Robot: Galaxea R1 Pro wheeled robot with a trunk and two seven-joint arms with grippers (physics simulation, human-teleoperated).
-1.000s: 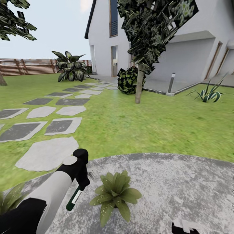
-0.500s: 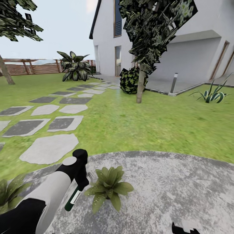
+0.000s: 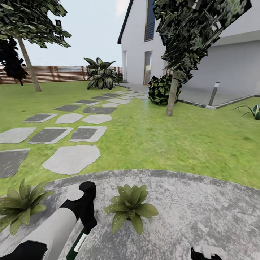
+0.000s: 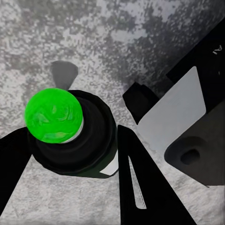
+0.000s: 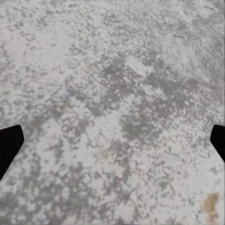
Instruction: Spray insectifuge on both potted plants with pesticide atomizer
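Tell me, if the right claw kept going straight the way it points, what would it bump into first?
Probably just the patio. The right claw is open, its tips at the picture's sides, and it aims at bare grey mottled paving with nothing between. How far off the ground lies is unclear.

Under you lies the round grey mottled patio (image 3: pixel 202 213), its far edge meeting the green lawn (image 3: pixel 173 141). Two potted plants stand on the paving: one (image 3: pixel 131 207) near its middle, the other (image 3: pixel 21 206) at its left edge. Grey stepping stones (image 3: pixel 72 159) lie in the grass beyond.
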